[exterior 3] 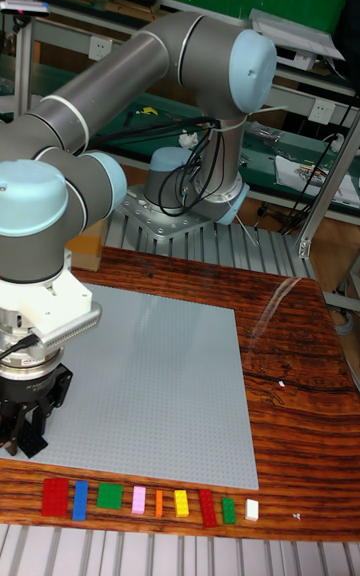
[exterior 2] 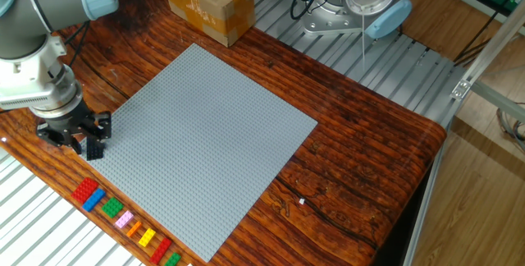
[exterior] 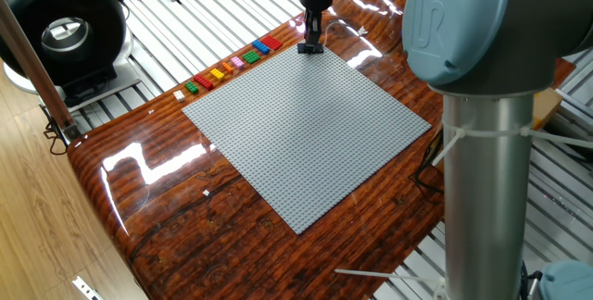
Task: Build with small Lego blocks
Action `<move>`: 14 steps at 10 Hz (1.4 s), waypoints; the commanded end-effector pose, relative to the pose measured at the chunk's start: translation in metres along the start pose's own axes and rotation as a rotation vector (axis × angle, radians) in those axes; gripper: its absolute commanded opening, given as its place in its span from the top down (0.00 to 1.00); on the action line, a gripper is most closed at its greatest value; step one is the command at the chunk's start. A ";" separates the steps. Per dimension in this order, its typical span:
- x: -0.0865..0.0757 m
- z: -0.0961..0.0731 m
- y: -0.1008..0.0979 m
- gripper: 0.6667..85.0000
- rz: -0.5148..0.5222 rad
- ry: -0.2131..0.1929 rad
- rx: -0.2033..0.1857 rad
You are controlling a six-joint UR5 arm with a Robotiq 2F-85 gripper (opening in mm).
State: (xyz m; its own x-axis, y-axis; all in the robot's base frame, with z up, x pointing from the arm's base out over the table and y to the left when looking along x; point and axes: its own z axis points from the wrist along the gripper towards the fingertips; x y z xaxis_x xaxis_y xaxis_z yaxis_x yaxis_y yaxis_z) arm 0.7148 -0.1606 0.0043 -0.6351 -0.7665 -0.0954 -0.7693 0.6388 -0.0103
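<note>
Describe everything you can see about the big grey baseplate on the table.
The grey baseplate is a large, square, thin sheet, plastic by its look, its top covered in fine studs. It lies flat on the glossy wooden table. Nothing is built on it. The gripper stands at one corner, and the row of small Lego blocks lies just off the adjoining edge.

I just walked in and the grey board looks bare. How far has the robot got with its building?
Nothing is built yet: the large grey studded plastic baseplate carries no bricks. The small coloured Lego blocks lie in a row beside it on the wooden table. The claw stands at the plate's corner; it holds a black Lego brick. All the building remains.
</note>
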 end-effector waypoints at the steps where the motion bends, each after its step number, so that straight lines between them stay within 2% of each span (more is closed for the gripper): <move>1: 0.001 0.000 0.003 0.49 0.003 -0.013 -0.010; 6: 0.006 -0.005 0.004 0.49 0.002 0.003 -0.010; 14: 0.003 -0.002 0.007 0.49 -0.003 -0.007 -0.015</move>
State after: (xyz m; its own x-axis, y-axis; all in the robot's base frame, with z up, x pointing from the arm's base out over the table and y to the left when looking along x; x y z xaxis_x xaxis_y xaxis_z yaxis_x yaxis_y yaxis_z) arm 0.7066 -0.1621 0.0062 -0.6285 -0.7729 -0.0872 -0.7758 0.6310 -0.0022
